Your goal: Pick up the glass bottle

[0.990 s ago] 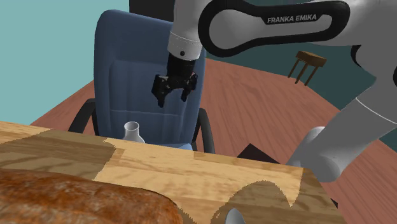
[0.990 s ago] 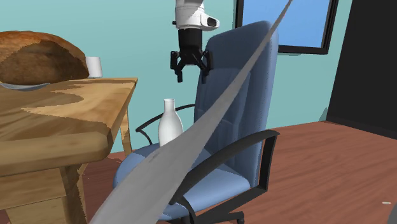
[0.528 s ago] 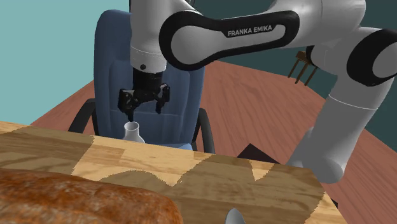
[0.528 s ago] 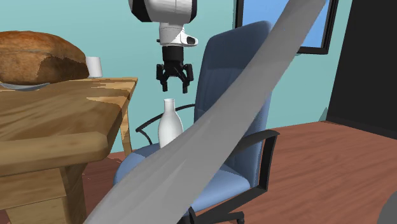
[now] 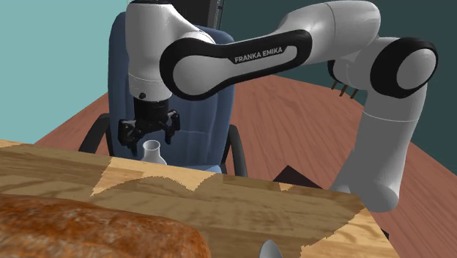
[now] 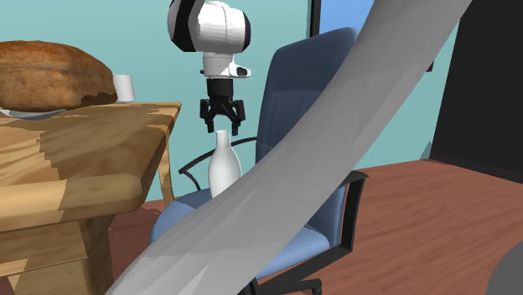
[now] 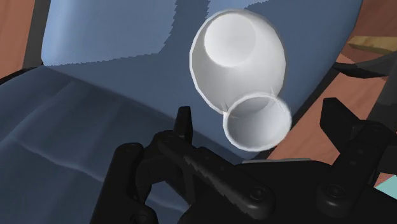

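Bottle [image 6: 221, 168] on chair [image 6: 293, 92] beside table [image 6: 100, 142]

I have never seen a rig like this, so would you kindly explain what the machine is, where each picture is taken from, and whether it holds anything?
It is a white robot arm with a black two-finger gripper. The shoulder view looks over a wooden table toward the arm; the second exterior view looks from the side; the wrist view looks along the gripper. On the table lie a brown loaf and a white cup. The white bottle stands upright on a blue office chair beside the table. The gripper hovers over the bottle's mouth, fingers open on either side, holding nothing.
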